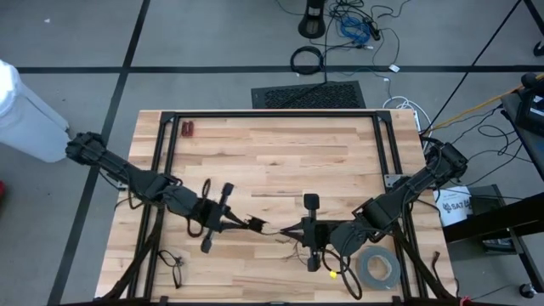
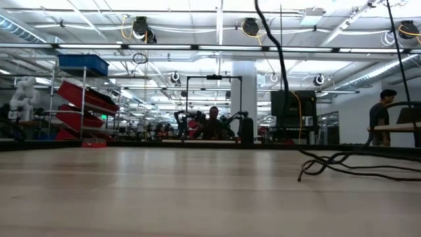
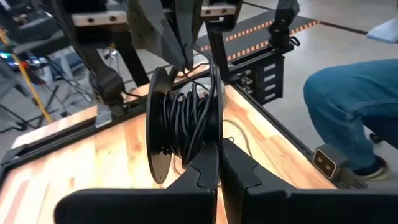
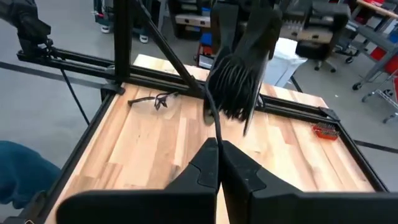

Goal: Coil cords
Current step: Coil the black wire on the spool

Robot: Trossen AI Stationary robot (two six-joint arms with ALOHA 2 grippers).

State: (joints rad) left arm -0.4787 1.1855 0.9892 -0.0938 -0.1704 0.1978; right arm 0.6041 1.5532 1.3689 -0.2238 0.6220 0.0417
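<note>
1. thin black cord (image 1: pixel 270 229) stretches between both grippers near the wooden table's (image 1: pixel 272 153) front edge; wound bundle (image 3: pixel 186 121).
2. left gripper (image 1: pixel 255 225) and right gripper (image 1: pixel 289 231) each clamped together on it.
3. grey tape roll (image 1: pixel 378 269) lies at the front right corner.

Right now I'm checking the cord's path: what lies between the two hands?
In the high view, a thin black cord spans the wood between the left hand and right hand.
</note>
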